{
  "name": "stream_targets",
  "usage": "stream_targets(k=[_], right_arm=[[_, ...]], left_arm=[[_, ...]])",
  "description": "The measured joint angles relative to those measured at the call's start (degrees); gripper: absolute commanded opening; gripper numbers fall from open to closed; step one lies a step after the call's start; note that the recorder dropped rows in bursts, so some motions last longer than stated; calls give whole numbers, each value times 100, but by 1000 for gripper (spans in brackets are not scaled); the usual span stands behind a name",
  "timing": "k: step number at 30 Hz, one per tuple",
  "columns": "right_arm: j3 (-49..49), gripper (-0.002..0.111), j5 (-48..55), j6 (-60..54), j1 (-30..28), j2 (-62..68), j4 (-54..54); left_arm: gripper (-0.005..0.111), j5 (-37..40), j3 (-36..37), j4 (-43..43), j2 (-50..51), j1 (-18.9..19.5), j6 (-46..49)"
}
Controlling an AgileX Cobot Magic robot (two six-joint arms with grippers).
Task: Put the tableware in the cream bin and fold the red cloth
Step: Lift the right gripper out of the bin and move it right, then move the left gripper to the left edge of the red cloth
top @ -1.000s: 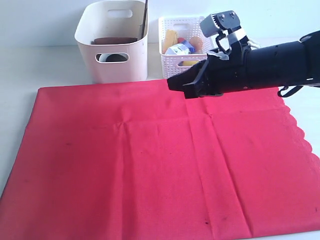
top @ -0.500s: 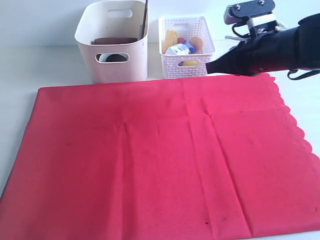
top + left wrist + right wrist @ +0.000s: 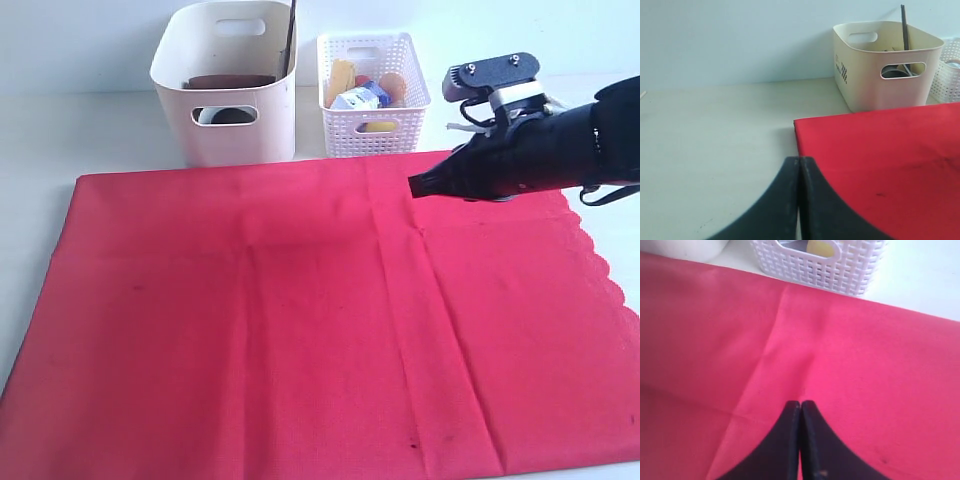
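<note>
The big bright red woven cloth (image 3: 250, 330) lies spread flat and creased on the pale table (image 3: 110, 125), one edge scalloped. My right claw (image 3: 414, 187), tips pressed together and empty, hovers over the cloth's far part on a black arm stretched level. Behind stand the smooth cream plastic bin (image 3: 225, 140) and the white lattice basket (image 3: 372, 135). My left claw (image 3: 799, 167), also closed tight, hangs near the cloth's corner.
</note>
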Motion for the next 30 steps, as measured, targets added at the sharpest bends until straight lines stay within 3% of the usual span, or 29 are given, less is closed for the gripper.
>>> stream_targets(k=[11, 17, 22, 30], right_arm=[[477, 0, 96, 74, 0, -699, -73], [766, 0, 179, 151, 0, -722, -211], [766, 0, 1014, 333, 0, -725, -646], [620, 0, -409, 725, 0, -700, -705]], left_arm=[[1, -13, 0, 67, 0, 0, 191], [1, -1472, 9, -839, 0, 0, -713], [1, -2187, 9, -1057, 0, 0, -1287], [0, -2339, 9, -901, 48, 0, -1008]])
